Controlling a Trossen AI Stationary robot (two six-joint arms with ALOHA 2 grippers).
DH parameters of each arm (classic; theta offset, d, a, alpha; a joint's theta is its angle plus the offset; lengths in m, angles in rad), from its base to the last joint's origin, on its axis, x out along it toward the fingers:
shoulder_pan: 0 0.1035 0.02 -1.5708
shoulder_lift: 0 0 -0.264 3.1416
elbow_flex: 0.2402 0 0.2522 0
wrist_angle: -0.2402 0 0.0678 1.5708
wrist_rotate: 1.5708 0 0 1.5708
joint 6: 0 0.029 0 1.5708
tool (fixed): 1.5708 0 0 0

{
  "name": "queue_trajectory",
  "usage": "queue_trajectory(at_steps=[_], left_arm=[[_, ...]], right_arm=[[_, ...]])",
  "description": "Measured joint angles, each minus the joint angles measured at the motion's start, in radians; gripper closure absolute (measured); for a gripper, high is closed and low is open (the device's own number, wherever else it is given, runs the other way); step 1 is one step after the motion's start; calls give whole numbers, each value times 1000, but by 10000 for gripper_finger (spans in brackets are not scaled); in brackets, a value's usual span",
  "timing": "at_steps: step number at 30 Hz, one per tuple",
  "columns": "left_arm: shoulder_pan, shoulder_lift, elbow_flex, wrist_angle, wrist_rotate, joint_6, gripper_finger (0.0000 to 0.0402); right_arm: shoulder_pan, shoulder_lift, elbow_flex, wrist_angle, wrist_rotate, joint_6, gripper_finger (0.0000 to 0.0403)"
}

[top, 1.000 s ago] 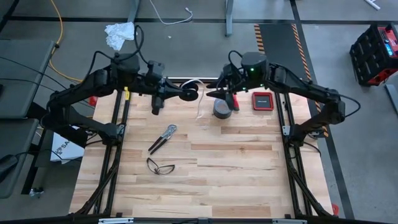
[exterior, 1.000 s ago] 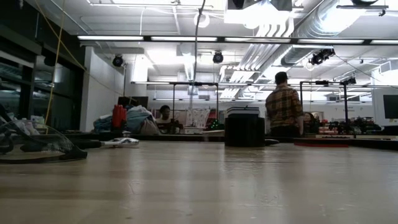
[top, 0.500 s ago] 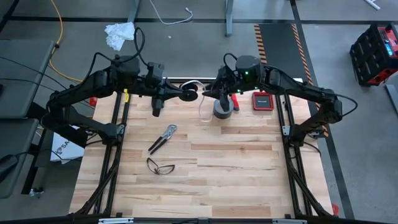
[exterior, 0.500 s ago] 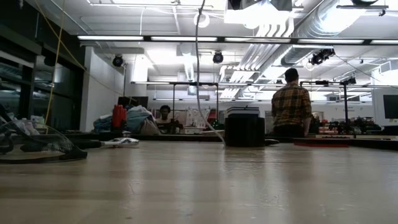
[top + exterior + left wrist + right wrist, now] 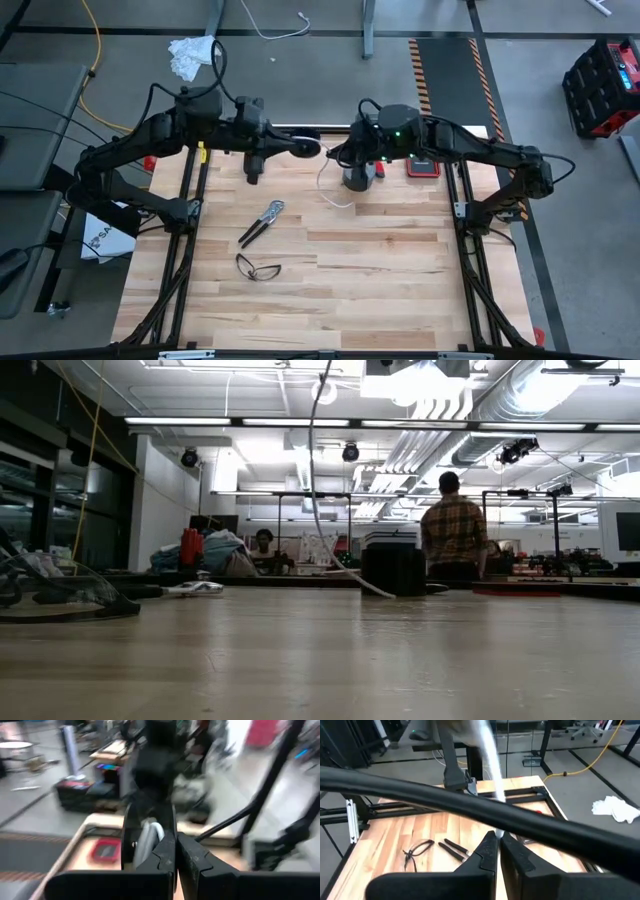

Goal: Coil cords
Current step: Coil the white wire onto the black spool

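Since one second ago your right gripper (image 5: 340, 155) has stayed almost in place at the far edge of the table and its fingers have closed; they are now pressed together on the thin white cord (image 5: 331, 188), as the right wrist view shows, where the cord (image 5: 490, 755) runs up from between the dark fingertips. From this pinch the cord hangs down in a loose curve and its free end lies on the light wooden table (image 5: 380, 270), just beside the grey tape roll (image 5: 357, 178). In the low view you see the same cord (image 5: 318, 510) coming from above and bending toward the dark roll (image 5: 393, 570).

Your left gripper (image 5: 290, 150) is also at the far edge, facing the right one. Its fingers are shut on the small black round spool (image 5: 307, 150), and the wound white cord (image 5: 146, 840) shows just behind the closed fingertips.

Nearer to you on the left part of the table lie metal pliers (image 5: 260, 222) and a pair of dark glasses (image 5: 257, 267). A red flat box (image 5: 422, 165) sits right of the tape roll.
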Motion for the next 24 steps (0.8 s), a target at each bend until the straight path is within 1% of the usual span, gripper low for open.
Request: queue_trajectory(at_steps=[2,3,7,11,15,20,24], left_arm=[[0,-1,0,58,42,-52,401],[0,-2,0,85,48,-71,401],[2,-10,0,176,31,-83,401],[2,-10,-1,267,-7,-93,401],[2,-3,-1,341,-11,-146,401],[2,5,-1,406,-12,-241,401],[2,5,0,452,-12,-342,401]], right_arm=[[-1,0,0,3,-6,0,400],[-1,0,0,8,-11,0,401],[11,0,0,39,-22,4,401],[17,0,1,80,-22,4,402],[17,-1,1,108,-26,27,399],[17,-1,1,158,-40,34,381],[17,2,0,185,-71,26,356]])
